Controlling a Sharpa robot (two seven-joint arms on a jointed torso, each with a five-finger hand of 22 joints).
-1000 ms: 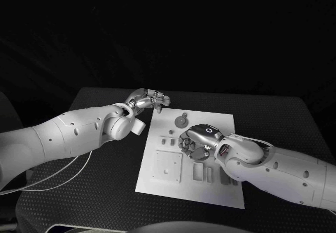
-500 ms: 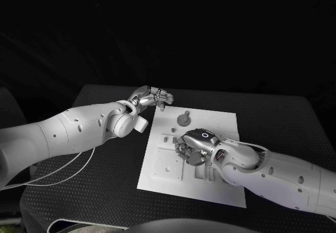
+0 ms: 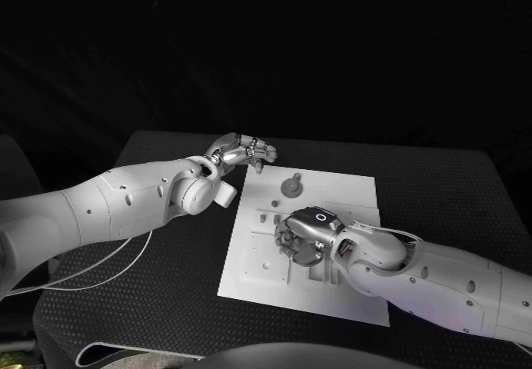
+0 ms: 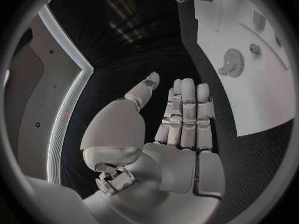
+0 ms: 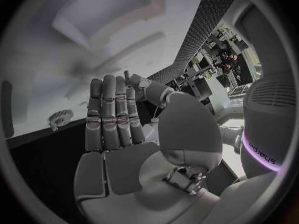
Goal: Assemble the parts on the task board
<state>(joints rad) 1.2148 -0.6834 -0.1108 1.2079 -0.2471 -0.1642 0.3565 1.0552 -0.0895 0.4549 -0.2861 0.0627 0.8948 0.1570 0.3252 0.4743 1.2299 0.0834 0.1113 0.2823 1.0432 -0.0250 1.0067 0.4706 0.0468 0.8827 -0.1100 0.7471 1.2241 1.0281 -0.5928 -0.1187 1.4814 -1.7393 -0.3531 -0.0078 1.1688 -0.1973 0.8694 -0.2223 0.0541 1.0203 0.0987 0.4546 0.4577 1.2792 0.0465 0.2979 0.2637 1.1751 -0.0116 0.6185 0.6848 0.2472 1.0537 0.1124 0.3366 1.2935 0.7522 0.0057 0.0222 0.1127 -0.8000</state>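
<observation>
Since a second ago the right hand (image 3: 301,234) has shifted across the white rectangular task board (image 3: 349,191), toward the square recessed plate (image 3: 266,260), and now sits low over the board's middle. Left hand (image 3: 242,152) is unchanged in place at the board's far left corner.

Task board lies flat in the middle of the black textured counter (image 3: 432,184), long side running away from the robot. Grey toothed gear part (image 3: 290,186) lies on the far part of the board, apart from both hands; it also shows in the left wrist view (image 4: 233,63) and the right wrist view (image 5: 60,118). Small grey peg parts (image 3: 263,218) sit just beyond the right hand. Square recessed plate lies on the near left part of the board, touching or just beside the right hand's fingers; contact cannot be told.

Right hand: fingers curled downward over the board in the head view, extended side by side in the wrist view; whether anything is held cannot be told. Left hand: fingers straight and close together, thumb apart, nothing in it, hovering above the counter by the board's edge.
</observation>
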